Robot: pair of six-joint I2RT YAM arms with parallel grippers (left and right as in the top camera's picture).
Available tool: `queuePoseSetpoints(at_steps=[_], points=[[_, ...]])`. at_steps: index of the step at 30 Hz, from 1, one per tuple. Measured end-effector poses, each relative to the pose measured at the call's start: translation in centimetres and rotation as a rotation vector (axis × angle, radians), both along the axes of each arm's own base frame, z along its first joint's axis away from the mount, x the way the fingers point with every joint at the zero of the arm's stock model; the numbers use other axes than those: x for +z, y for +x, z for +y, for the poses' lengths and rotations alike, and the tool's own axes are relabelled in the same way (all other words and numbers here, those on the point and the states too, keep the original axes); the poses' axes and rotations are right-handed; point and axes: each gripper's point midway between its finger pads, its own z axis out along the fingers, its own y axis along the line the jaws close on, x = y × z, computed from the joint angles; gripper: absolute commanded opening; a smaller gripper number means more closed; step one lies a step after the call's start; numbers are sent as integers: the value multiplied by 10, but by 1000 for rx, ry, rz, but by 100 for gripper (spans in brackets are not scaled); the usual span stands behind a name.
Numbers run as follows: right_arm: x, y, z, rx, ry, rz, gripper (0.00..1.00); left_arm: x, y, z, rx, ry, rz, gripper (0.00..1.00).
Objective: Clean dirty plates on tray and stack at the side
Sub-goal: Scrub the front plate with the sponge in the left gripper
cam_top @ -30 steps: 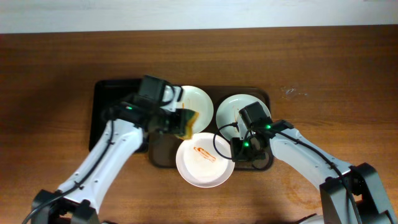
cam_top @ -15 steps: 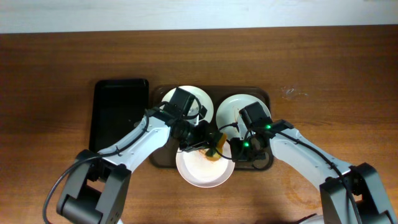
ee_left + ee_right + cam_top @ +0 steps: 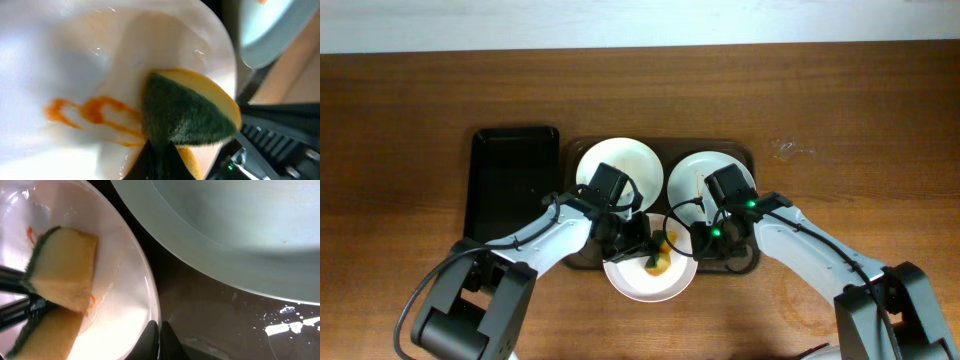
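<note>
Three white plates sit on the dark brown tray (image 3: 578, 250). The front plate (image 3: 638, 280) carries orange sauce streaks (image 3: 95, 112). My left gripper (image 3: 648, 250) is shut on a yellow and green sponge (image 3: 187, 115) and presses it onto this plate; the sponge also shows in the right wrist view (image 3: 62, 267). My right gripper (image 3: 698, 250) is shut on the front plate's right rim (image 3: 152, 305). The back left plate (image 3: 620, 165) and the greenish back right plate (image 3: 695, 175) lie behind; the greenish one fills the top of the right wrist view (image 3: 235, 235).
A smaller black tray (image 3: 512, 185) lies left of the brown tray. Wet white smears (image 3: 292, 322) show on the brown tray floor. Bare wooden table (image 3: 860, 130) lies to the right and behind.
My left gripper has swung right from over the back left plate and come down with the sponge onto the front plate's sauce. The right gripper and the plates have stayed in place.
</note>
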Motion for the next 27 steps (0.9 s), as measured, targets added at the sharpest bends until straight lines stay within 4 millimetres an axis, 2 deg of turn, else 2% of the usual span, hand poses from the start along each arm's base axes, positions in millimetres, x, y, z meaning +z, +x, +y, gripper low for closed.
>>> queuePoseSetpoints(at_steps=[2,5,7,9,13,18,23,27], points=[[0,0,0,0,0,0,4,-5,9,12,35,49,-23,0],[0,-1,0,0,-1,3,4,-1,21,30,87,113,-66,0],[0,-1,0,0,-2,5,4,6,18,48,118,188,-76,0],[0,-1,-1,0,-3,6,4,11,17,54,113,211,-98,0],[0,-1,-1,0,-3,5,4,37,23,56,64,199,-229,0],[0,1,0,-1,2,-5,4,88,37,59,73,172,-417,0],[0,1,0,0,2,-5,4,83,34,52,183,143,-309,0],[0,1,0,0,2,-5,4,53,31,34,223,86,-132,0]])
